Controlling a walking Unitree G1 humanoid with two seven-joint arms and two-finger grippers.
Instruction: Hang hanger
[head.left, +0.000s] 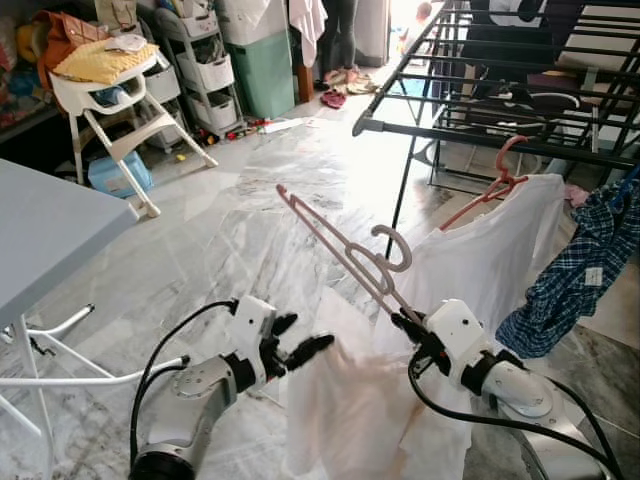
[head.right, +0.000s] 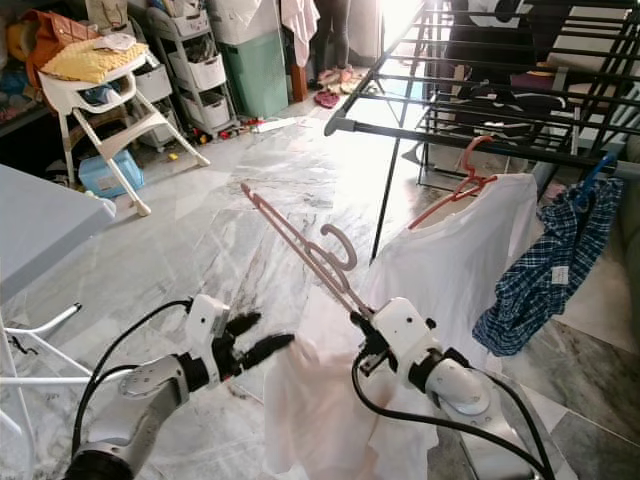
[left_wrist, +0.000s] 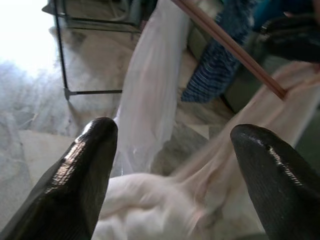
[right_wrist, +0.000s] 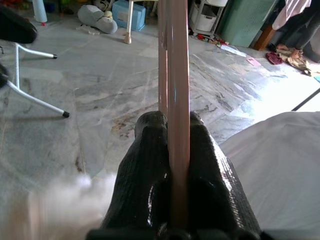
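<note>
Black metal drying rack (head.left: 480, 135) stands far right, already carrying a white shirt (head.left: 500, 240) on a red hanger (head.left: 495, 185) and a plaid shirt (head.left: 575, 270). Near centre, a pale garment (head.left: 340, 400) droops from the pink hanger (head.left: 340, 245), not yet hung. Right gripper (head.left: 405, 325) is clamped on its lower end; left gripper (head.left: 300, 350), fingers apart, hovers beside the cloth.

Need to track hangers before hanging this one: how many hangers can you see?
3. A pink hanger clamped in the right gripper; a red hanger on the drying rack under the white shirt; a blue hanger holding the plaid shirt. Others may be hidden.
</note>
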